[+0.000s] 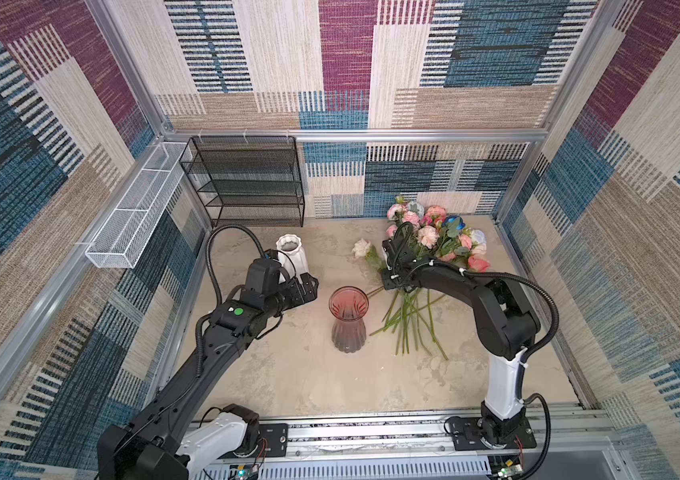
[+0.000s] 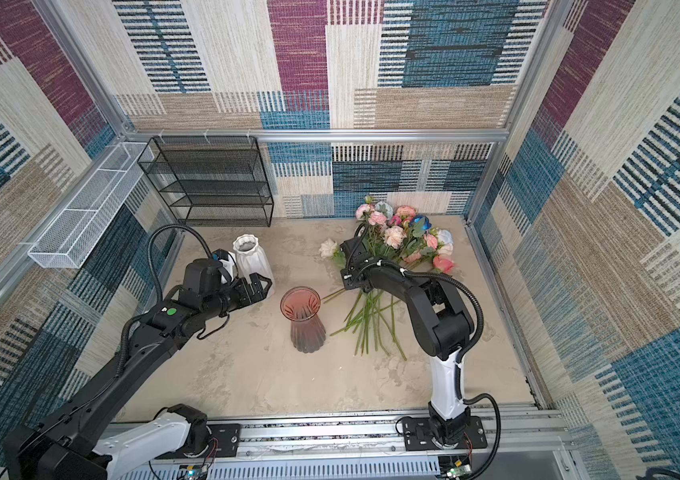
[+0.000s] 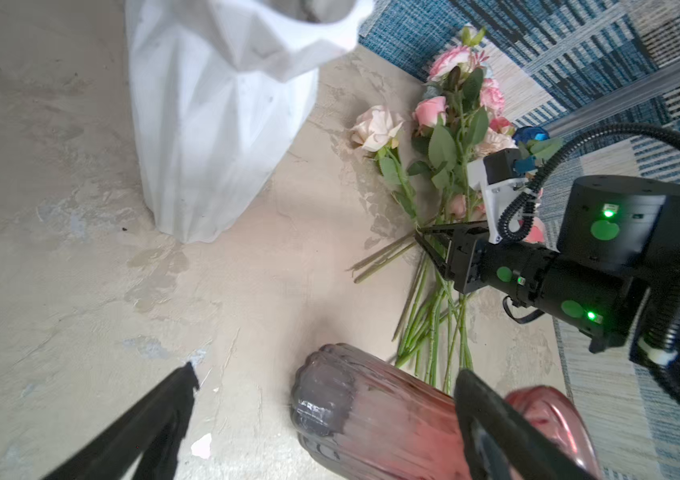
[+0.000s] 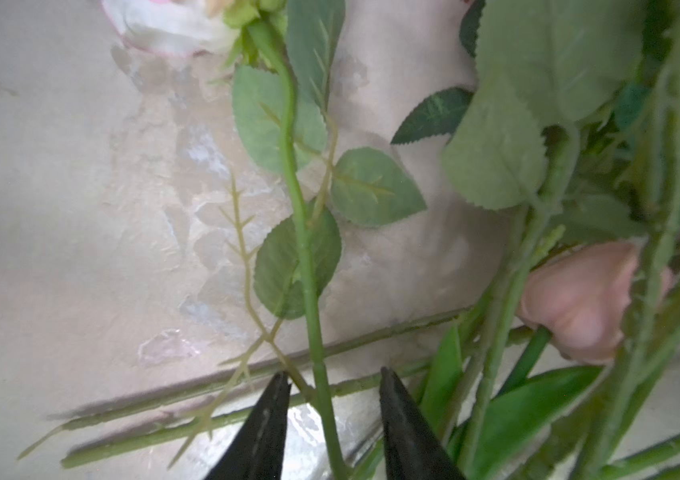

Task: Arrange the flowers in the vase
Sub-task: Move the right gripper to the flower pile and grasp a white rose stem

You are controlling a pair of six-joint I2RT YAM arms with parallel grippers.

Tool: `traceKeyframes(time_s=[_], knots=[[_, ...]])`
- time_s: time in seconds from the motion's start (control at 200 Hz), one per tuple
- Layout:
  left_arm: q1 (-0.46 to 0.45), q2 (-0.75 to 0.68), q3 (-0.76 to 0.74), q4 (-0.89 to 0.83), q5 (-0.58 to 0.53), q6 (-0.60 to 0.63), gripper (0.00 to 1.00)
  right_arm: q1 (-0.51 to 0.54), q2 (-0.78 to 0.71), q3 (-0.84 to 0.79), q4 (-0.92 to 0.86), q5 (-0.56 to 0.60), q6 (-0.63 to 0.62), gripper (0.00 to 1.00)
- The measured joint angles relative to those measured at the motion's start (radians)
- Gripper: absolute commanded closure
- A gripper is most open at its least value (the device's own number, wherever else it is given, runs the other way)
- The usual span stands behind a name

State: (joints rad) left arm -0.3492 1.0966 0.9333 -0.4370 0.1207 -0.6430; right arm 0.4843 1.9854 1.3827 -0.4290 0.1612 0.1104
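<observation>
Starting at the left, what is the left gripper (image 1: pixel 307 286) doing?
— Holding nothing. Its jaws stand wide apart, with the white vase (image 1: pixel 290 249) on its far side and the red glass vase (image 1: pixel 348 316) just to its right.

And the red glass vase?
— Upright in the middle of the table (image 1: pixel 280 374), mouth up, no stem in it. I take it for the one to fill.

Where are the flowers (image 1: pixel 433 241)?
— All lying on the table to its right, in one loose pile, with the blooms far and the cut ends fanned out near.

Which arm is nearer them?
— The right one, clearly. The right gripper (image 4: pixel 332 374) hangs low over the pile's left edge. Its jaws are a little apart, astride the stem (image 4: pixel 305 257) of the pale rose (image 1: pixel 362 248), and neither tip touches it that I can see.

What does the next move turn on?
— That stem runs far to near and the jaws sit across it, so closing should catch it alone. The red glass vase lies left of the gripper and slightly nearer, so the cut end would have to swing that way.
</observation>
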Motion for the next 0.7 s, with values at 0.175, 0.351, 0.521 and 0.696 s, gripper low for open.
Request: traceKeyframes(time_s=[0.175, 0.351, 0.521, 0.696], knots=[[0.018, 0.024, -0.008, 0.009, 0.061, -0.026, 0.05, 0.007, 0.012, 0.000, -0.005, 0.005, -0.016, 0.79], [0.020, 0.014, -0.009, 0.024, 0.092, -0.039, 0.06, 0.009, 0.003, -0.021, 0.013, 0.003, -0.021, 0.86], [0.020, -0.042, -0.009, 0.024, 0.095, -0.039, 0.06, 0.009, -0.087, -0.077, 0.067, 0.007, -0.021, 0.91], [0.020, -0.117, -0.011, 0.028, 0.091, -0.037, 0.06, 0.009, -0.244, -0.211, 0.204, 0.023, -0.021, 0.92]])
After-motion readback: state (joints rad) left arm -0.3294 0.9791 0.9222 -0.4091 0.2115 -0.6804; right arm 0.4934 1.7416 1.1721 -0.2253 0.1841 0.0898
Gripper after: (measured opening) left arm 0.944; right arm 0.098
